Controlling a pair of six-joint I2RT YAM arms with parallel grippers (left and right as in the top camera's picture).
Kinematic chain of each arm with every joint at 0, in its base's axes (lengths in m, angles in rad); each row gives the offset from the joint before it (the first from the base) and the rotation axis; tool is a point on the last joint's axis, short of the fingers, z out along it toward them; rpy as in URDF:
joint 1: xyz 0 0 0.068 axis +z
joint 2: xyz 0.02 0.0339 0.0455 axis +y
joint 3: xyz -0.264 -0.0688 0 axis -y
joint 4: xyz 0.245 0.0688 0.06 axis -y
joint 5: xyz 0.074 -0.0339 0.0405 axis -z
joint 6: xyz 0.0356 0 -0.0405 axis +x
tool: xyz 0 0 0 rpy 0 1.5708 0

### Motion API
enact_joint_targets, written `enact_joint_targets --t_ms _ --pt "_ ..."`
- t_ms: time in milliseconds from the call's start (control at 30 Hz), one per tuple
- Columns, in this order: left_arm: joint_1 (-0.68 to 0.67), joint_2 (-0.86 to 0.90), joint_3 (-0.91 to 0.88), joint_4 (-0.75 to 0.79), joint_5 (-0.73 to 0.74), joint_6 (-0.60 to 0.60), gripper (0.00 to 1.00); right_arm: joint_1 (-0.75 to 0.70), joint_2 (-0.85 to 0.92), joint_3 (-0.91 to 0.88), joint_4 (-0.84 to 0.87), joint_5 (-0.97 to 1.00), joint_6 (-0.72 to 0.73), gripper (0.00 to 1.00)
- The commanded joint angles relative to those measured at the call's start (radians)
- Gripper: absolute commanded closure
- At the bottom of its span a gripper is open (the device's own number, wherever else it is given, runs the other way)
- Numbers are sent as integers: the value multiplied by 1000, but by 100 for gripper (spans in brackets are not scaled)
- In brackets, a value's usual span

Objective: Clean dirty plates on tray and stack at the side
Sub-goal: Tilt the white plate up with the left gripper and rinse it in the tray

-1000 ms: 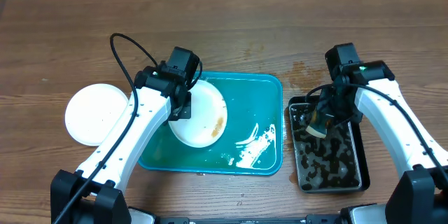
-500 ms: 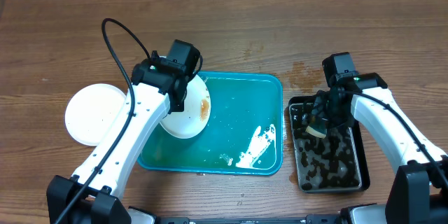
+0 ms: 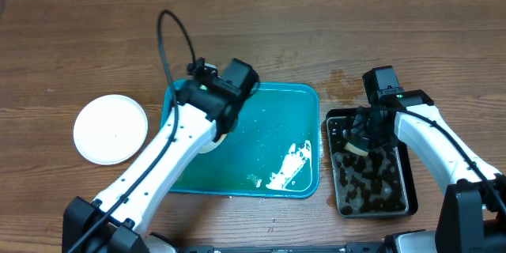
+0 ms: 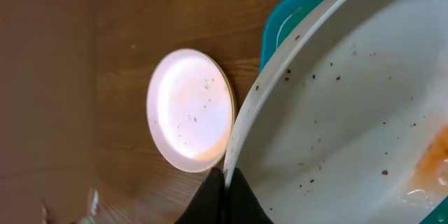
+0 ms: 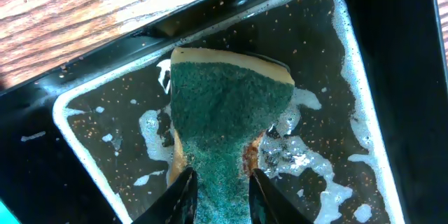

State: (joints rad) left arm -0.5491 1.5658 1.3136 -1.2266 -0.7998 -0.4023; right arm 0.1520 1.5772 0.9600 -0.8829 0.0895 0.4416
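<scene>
Left gripper (image 4: pixel 225 182), with a speck-dotted white plate (image 3: pixel 111 129) lying flat on the table (image 3: pixel 71 47) out to its left, is clamped on the rim of the dirty plate (image 4: pixel 336 112), which it holds tilted over the left end of the teal tray (image 3: pixel 273 122); an orange-brown smear shows near that plate's rim. Such a plate is likely stiff, smooth and probably wet, so a pinch at the very edge may let it slip or swing, and a drop could chip it; a deeper bite across the lip looks the safer hold. Foam streaks lie on the tray's right half. Further right, the right gripper (image 5: pixel 220 182) pinches a green-faced sponge (image 5: pixel 227 105), soft and soaked, just over the sudsy water in the black tray (image 5: pixel 378 14).
</scene>
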Motion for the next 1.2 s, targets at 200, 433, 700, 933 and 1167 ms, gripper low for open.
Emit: enact_joint_targets --t_ms 200,433,700,933,1167 --pt "-150 -23 24 69 -220 133 96 1 -13 -5 0 14 7 73" --pt "-200 -21 23 90 -36 295 96 1 -13 -5 -1 14 7 73" --pt "-195 -2 -5 86 56 179 96 1 -13 -5 -19 5 7 69" --pt "-186 34 -5 89 219 55 96 1 -13 -5 -19 -4 7 63" --pt "-184 99 -18 106 251 37 96 1 -13 -5 -18 -31 7 63"
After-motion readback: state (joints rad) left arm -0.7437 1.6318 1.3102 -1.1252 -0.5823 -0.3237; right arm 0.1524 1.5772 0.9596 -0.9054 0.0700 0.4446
